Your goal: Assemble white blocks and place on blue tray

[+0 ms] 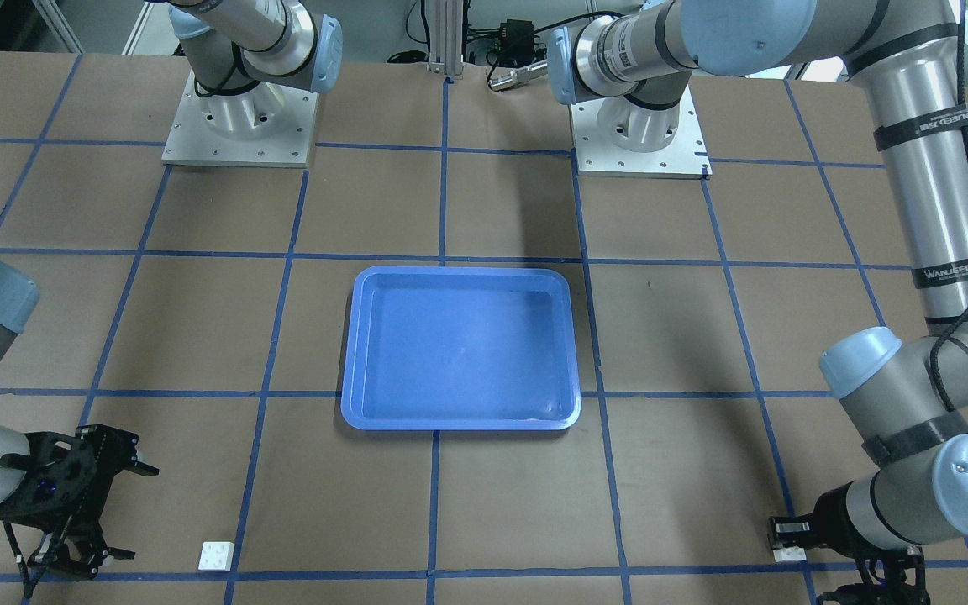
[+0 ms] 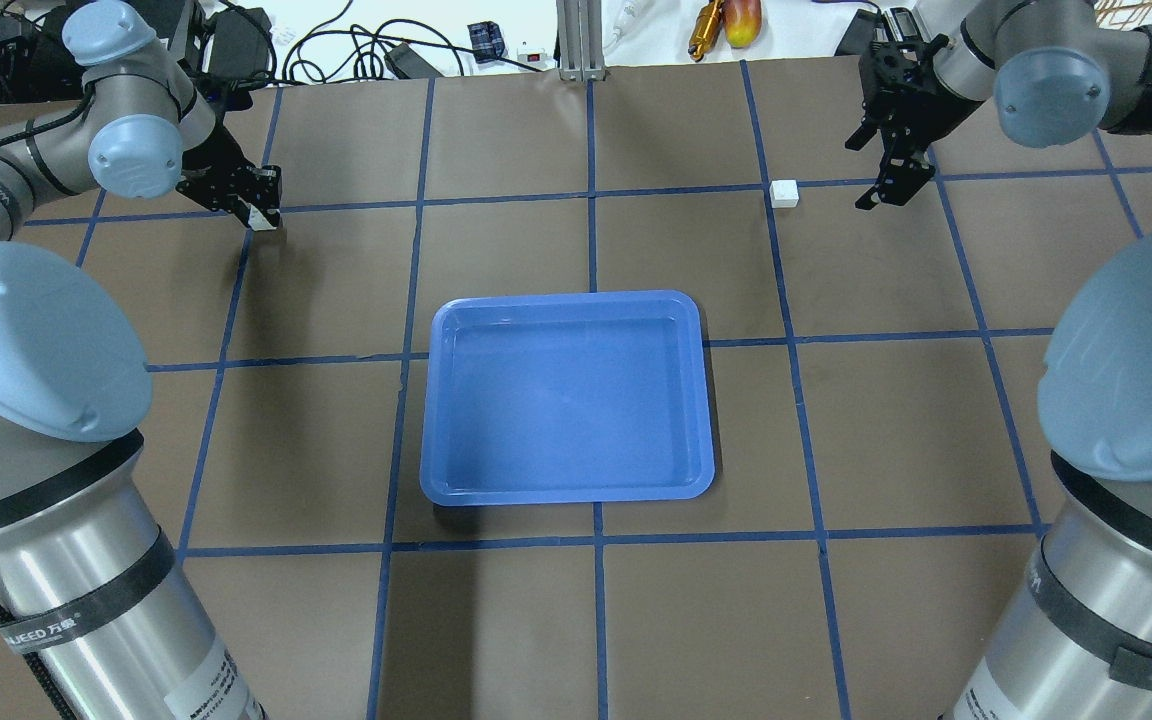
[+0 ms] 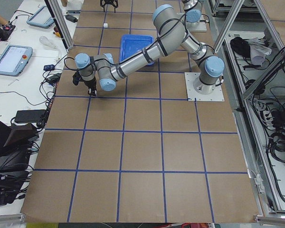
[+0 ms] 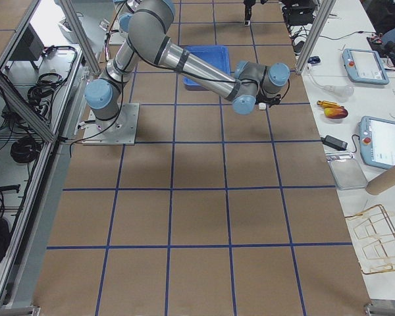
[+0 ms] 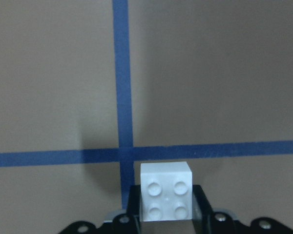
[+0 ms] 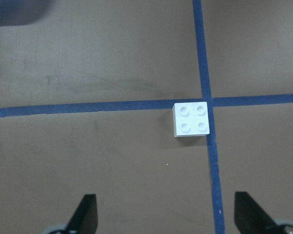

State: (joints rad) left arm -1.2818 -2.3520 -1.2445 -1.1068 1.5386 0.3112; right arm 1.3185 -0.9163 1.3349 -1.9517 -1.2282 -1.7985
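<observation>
Held block: a white block point(image 5: 166, 190) sits studs-up between the left fingers point(image 5: 133, 204), which are clamped on its side walls at the desk's point(image 2: 496, 250) far left.
Free block: the second white block point(image 6: 191, 119) lies at far right; the right fingers point(image 6: 86, 217) are spread wide, apart from it.
Blue tray point(image 2: 566, 297): mid-desk, well apart from both.
Handling: probably light, rigid and slick. Pinch the flat opposite walls and keep the studs clear.

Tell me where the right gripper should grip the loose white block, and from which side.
Take the loose white block by two opposite flat side walls, from straight above. It lies flat on the table, studs up, its sides bare and nothing touching it; the right gripper, open, looks wide enough to straddle it.
</observation>
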